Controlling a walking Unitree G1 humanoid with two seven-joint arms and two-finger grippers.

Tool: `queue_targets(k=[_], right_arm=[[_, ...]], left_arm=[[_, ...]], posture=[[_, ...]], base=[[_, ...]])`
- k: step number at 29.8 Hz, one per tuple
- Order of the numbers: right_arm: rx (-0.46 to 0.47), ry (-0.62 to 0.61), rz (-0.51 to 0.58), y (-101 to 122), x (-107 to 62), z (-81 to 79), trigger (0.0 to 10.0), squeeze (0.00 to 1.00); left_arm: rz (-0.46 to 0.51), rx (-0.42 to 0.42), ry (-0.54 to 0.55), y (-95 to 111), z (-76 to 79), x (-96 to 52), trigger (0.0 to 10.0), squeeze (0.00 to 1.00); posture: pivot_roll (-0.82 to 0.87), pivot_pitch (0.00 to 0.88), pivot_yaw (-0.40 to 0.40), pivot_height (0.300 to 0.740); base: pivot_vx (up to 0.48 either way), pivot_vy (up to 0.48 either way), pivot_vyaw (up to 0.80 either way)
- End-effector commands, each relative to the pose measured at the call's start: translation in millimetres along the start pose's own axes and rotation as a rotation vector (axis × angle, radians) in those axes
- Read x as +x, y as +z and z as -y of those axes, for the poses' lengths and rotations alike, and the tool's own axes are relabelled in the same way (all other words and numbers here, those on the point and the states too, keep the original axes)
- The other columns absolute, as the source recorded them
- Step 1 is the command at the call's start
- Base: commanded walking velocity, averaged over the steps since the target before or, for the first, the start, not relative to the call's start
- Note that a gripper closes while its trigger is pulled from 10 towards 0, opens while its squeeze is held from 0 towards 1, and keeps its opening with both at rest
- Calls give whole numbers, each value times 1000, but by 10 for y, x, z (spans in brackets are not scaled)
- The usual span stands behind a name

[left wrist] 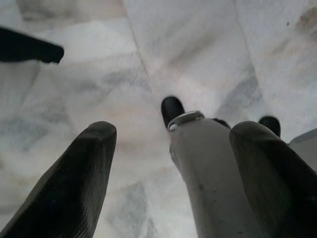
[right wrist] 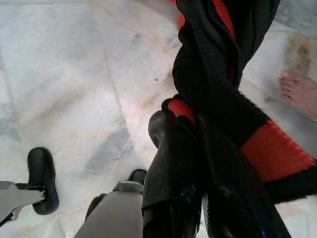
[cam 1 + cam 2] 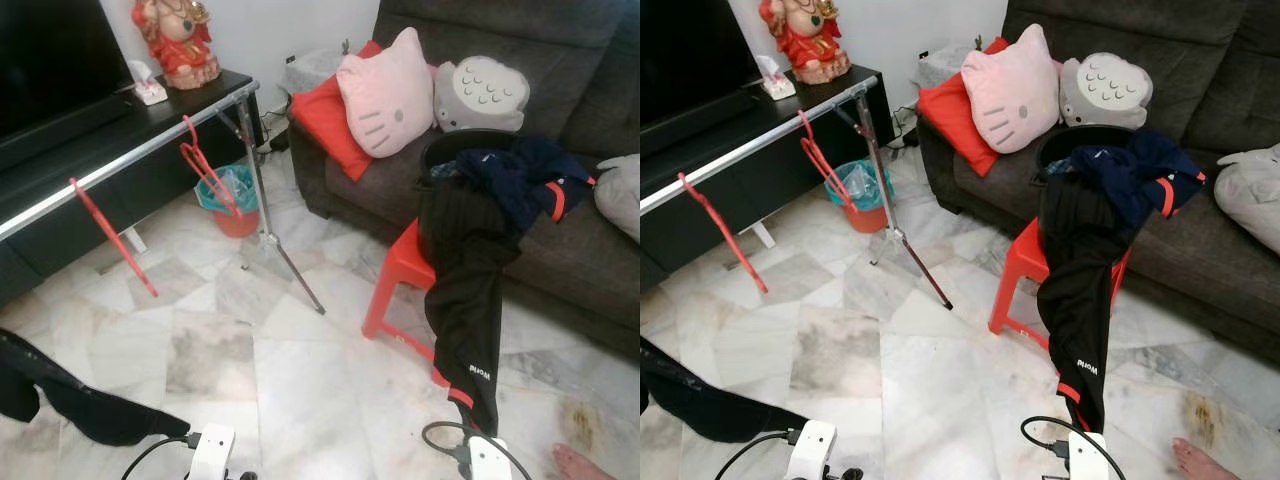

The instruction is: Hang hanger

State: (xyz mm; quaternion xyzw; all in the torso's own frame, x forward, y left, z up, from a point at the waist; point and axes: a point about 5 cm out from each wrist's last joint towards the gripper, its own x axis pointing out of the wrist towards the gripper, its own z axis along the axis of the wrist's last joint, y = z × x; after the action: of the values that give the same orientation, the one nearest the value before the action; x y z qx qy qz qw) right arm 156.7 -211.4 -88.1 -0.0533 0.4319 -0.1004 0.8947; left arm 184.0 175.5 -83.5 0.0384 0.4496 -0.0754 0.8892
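Note:
Two red hangers hang on a silver rail (image 3: 140,152): one (image 3: 207,168) near its tripod end and another (image 3: 112,238) farther left. Black trousers with red trim (image 3: 462,300) spill from a black basket (image 3: 440,150) on a red stool (image 3: 400,275) down to my right gripper. My right gripper (image 2: 190,131) is shut on the trousers' lower end, one finger (image 2: 171,163) showing beside the cloth. My left gripper (image 1: 176,130) is open with nothing between its fingers (image 1: 74,173), pointing at the marble floor above my own leg.
The rail's tripod (image 3: 275,240) stands by an orange bin (image 3: 230,200). A dark sofa (image 3: 560,240) with cushions lies at the right and a black TV cabinet (image 3: 90,200) at the left. A black cloth (image 3: 60,395) hangs bottom left. A person's bare foot (image 3: 585,462) is bottom right.

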Motion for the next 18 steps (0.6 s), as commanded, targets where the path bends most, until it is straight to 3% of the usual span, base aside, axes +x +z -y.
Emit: queue_targets(k=[1, 7, 18], right_arm=[[-3, 8, -52, -146, -39, -11, 10000, 0], [-4, 10, -52, -145, -39, -13, 10000, 0], [3, -7, 4, 22, 9, 39, 10000, 0]], left_arm=[[-28, -5, -1, -79, -8, -17, 10000, 0], [-27, -6, 0, -79, -9, -17, 10000, 0], [-29, -2, 3, -81, -13, -17, 10000, 0]], posture=[[-63, 13, 53, 740], [-62, 9, 53, 740], [-62, 14, 55, 740]], base=[[-379, 0, 0], [-361, 0, 0], [0, 0, 0]])
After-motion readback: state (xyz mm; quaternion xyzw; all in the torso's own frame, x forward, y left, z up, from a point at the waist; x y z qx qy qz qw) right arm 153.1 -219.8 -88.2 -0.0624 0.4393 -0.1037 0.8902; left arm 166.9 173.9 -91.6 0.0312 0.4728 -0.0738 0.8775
